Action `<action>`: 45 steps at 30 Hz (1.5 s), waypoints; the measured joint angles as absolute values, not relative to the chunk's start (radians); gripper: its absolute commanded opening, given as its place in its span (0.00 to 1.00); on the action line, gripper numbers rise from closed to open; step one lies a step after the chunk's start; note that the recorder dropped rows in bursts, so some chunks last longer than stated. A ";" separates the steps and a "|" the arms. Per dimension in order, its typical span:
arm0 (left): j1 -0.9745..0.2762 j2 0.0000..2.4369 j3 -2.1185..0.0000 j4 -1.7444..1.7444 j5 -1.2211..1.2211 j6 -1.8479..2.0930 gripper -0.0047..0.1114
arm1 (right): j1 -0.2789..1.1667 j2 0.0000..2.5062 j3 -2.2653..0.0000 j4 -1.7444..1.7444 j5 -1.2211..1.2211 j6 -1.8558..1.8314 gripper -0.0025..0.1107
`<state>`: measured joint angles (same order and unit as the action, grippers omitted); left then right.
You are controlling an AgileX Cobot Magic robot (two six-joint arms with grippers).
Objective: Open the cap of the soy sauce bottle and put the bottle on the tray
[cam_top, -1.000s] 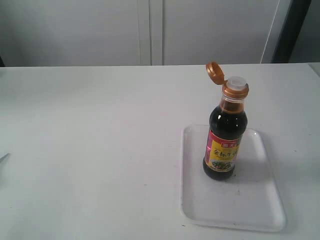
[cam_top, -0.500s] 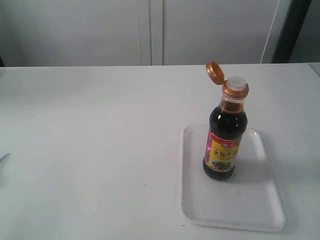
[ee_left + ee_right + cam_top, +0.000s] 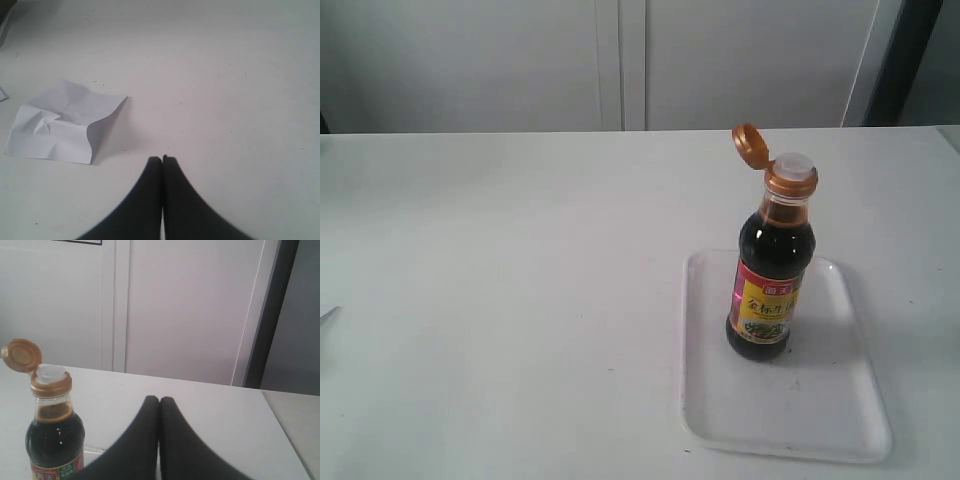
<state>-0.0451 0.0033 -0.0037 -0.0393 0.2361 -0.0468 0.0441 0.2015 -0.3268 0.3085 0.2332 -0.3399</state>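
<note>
Two pincers show, each with its black fingers pressed together and nothing between them; the right pincer points toward the soy sauce bottle, which stands off to one side of its tips and clearly apart from them; the left pincer hangs over bare bench, near a crumpled white sheet of paper and not touching it.

Both pincers fall outside the exterior view, so their spacing from the bottle can be judged only from the wrist views; in the right wrist view the bottle's base is cut off by the picture's edge and most of its label is lost with it; the characters on the label are too small to read; a pale sliver at the far left edge of the exterior view cannot be identified.

The bottle stands upright on the tray, toward the tray's far left part; the tray lies flat on the white bench; the bottle is clear glass, filled with dark liquid up into its narrow neck, with a red-and-yellow label; the copper-gold cap is flipped open, hinged at the neck and tilted back; the white spout stands uncovered.
</note>
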 measured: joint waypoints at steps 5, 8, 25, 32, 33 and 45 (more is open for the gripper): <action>-0.045 0.003 -0.004 -0.039 0.236 -0.047 0.04 | 0.044 0.202 -0.327 0.298 0.231 -0.326 0.02; -0.045 0.003 -0.004 -0.039 0.236 -0.047 0.04 | 0.044 0.202 -0.327 0.231 0.231 -0.252 0.02; -0.045 0.003 -0.004 -0.039 0.236 -0.047 0.04 | 0.044 0.177 -0.232 0.040 0.268 -0.047 0.02; -0.045 0.003 -0.004 -0.039 0.236 -0.047 0.04 | 0.044 0.052 -0.119 0.022 0.260 -0.045 0.02; -0.045 0.003 -0.004 -0.039 0.236 -0.047 0.04 | 0.044 0.037 -0.108 0.022 0.260 -0.045 0.02; -0.045 0.003 -0.004 -0.039 0.236 -0.047 0.04 | 0.044 0.007 -0.005 0.000 0.267 -0.045 0.02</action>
